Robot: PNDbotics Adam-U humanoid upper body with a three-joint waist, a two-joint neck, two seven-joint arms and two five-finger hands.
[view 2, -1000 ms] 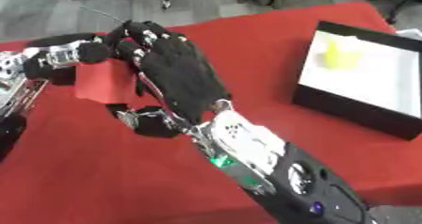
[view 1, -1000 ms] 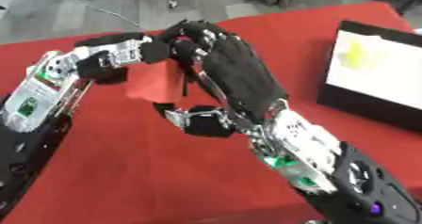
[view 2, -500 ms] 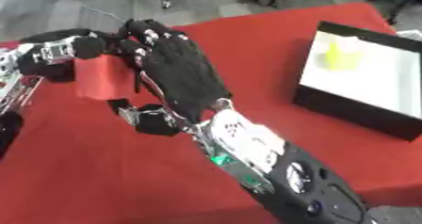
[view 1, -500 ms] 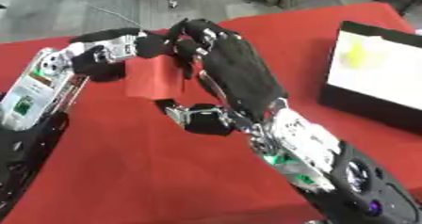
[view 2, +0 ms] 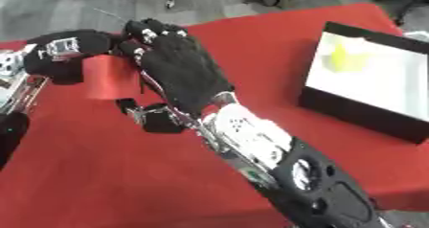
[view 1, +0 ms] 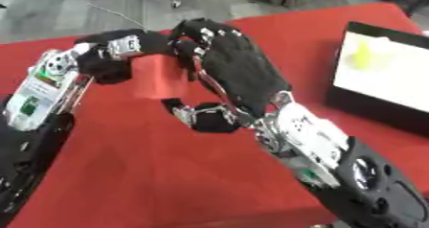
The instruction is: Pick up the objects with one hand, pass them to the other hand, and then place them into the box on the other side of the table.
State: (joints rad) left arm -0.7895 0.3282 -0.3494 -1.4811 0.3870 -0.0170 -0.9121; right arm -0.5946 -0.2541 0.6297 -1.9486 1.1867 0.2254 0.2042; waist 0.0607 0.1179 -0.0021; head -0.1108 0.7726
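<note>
right hand (view 1: pixel 239 69) and left hand (view 1: pixel 113 59) both curled on red block (view 1: pixel 159 77), held above red tabletop (view 1: pixel 126 174). black box (view 2: pixel 368 90) at right holds yellow object (view 2: pixel 339 57). block grip unchanged since 0.5 s ago.

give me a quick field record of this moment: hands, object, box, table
left hand: at the red block's left and top edge, fingers curled on it
right hand: at the block's right side, fingers at its top edge, thumb low beneath
object: red block, held between both hands above the table
box: black box with white inside, at the table's right side
box contents: yellow-green object near its far corner
table: red cloth
stage: handover, block not yet in box
</note>
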